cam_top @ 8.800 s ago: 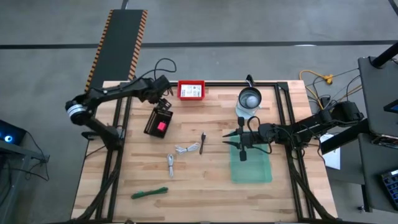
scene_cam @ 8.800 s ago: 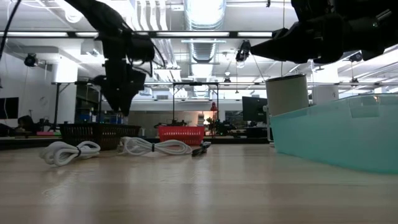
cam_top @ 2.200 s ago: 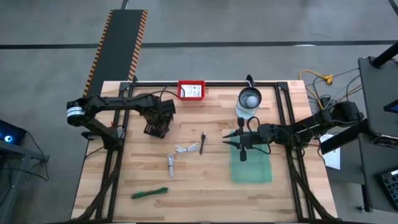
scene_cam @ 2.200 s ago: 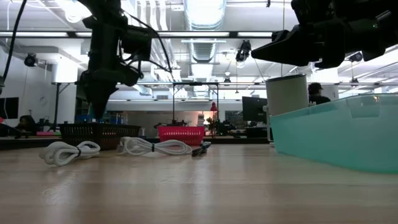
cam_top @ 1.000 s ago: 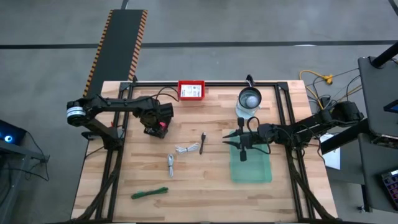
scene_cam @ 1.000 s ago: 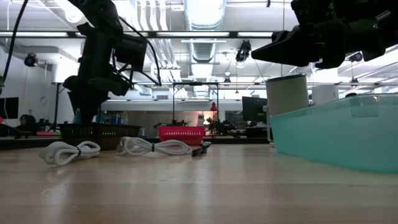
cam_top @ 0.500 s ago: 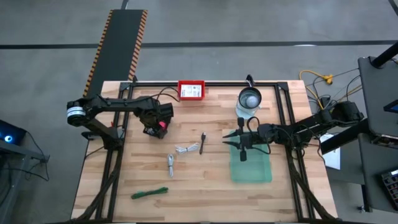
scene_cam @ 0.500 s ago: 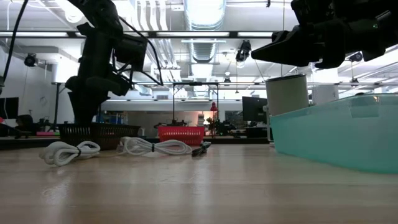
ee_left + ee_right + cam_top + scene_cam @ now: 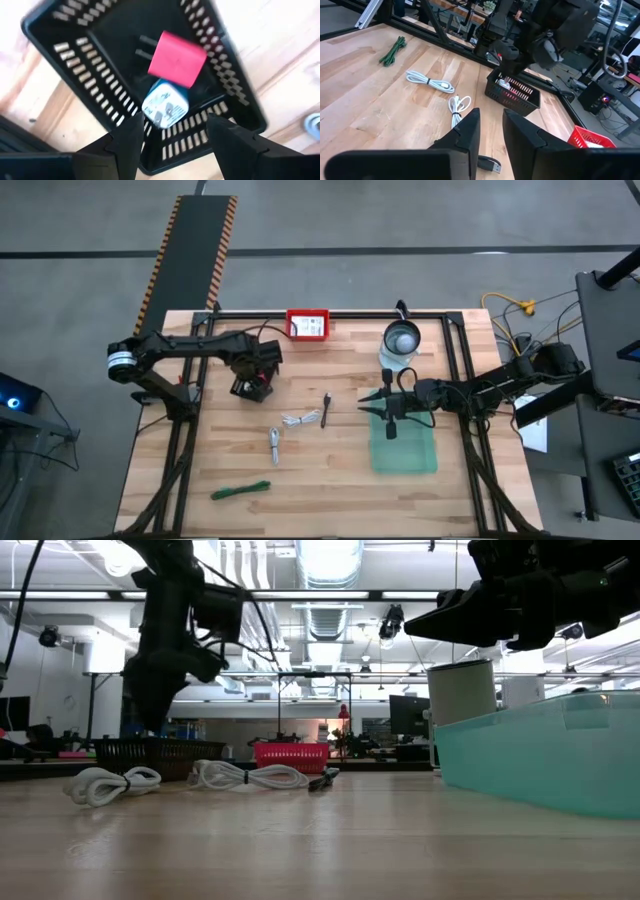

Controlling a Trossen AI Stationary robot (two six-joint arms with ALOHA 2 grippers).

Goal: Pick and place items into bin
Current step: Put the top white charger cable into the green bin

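Note:
My left gripper point(image 9: 175, 137) points down, open, over a black slotted basket point(image 9: 100, 65) at the table's left point(image 9: 240, 390). In the basket lie a pink block with two prongs point(image 9: 177, 59) and a white-and-blue plug point(image 9: 165, 105); the fingers touch neither. My right gripper point(image 9: 490, 117) hangs level over the teal bin point(image 9: 403, 445), its fingers a narrow gap apart with nothing between them. Two white coiled cables point(image 9: 298, 418) point(image 9: 274, 442), a short black USB cable and a green tie point(image 9: 240, 490) lie flat on the wood.
A red tray with white cards point(image 9: 308, 325) stands at the far edge. The open light-grey cup with a dark rim point(image 9: 401, 340) stands just beyond the bin. Black frame rails point(image 9: 190, 440) run along the table's left and right sides. Bare wood lies between the cables and the bin.
My left gripper has come down slightly over the black basket and rolled a little about its downward axis. The basket and the things in it have stayed where they were.

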